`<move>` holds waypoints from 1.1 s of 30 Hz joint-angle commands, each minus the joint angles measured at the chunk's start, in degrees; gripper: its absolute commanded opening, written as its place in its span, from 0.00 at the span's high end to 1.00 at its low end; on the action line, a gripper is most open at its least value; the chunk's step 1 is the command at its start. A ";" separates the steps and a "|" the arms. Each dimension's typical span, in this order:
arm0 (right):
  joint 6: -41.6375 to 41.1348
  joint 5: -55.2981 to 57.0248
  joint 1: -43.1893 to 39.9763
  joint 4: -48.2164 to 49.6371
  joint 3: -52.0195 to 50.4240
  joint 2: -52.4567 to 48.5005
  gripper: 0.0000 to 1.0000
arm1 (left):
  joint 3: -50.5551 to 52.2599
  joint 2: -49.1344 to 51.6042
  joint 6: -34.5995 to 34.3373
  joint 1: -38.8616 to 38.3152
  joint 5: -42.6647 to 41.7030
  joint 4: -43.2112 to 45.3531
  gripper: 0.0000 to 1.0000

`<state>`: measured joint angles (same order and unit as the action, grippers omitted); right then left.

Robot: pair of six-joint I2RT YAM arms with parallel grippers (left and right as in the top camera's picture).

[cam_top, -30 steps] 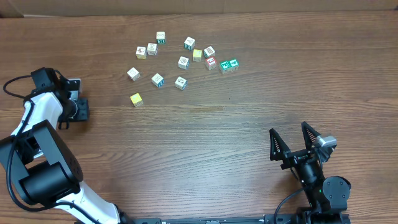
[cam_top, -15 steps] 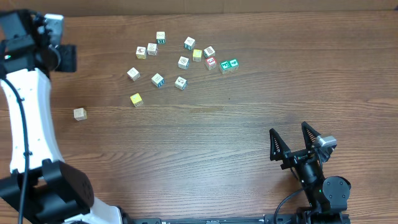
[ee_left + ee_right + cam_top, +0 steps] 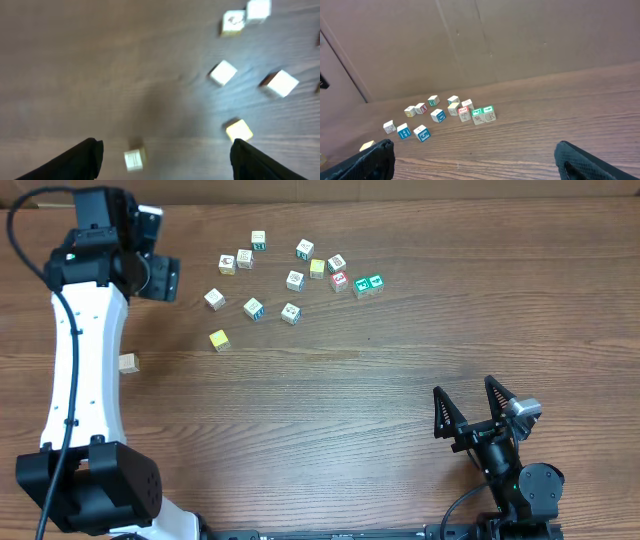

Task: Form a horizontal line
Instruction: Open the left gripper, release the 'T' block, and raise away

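Room: table (image 3: 300,430) lay bare below cubes (image 3: 295,280).
Left gripper (image 3: 166,146): was spread, empty, left of cubes.
Right gripper (image 3: 464,387): was spread, well below cubes.

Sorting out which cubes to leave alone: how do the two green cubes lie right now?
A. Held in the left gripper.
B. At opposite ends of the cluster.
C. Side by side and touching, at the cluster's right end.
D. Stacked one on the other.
C: the overhead view shows the two green cubes lying side by side and touching, just right of the red cube, with no other cube farther right.
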<state>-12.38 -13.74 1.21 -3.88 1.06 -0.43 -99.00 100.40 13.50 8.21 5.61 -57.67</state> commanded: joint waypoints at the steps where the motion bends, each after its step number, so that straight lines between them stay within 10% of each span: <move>1: 0.17 -0.26 0.15 0.33 -0.59 0.24 0.00 | 1.73 0.48 -7.37 4.24 -1.16 -1.92 0.22; 11: 0.17 -0.26 0.17 0.31 -0.59 0.24 0.00 | 18.21 -9.40 -7.85 11.80 -5.22 4.55 0.25; 17: 0.17 -0.26 0.15 0.31 -0.59 0.24 0.00 | 33.66 -18.08 -7.87 12.50 -2.36 17.73 0.06; 33: 0.17 -0.26 0.17 0.33 -0.59 0.24 0.00 | 36.89 -3.23 -3.06 15.56 -3.74 25.33 0.10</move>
<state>-12.40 -13.72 1.21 -3.88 1.06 -0.43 -62.59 95.39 7.92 23.68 3.09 -33.08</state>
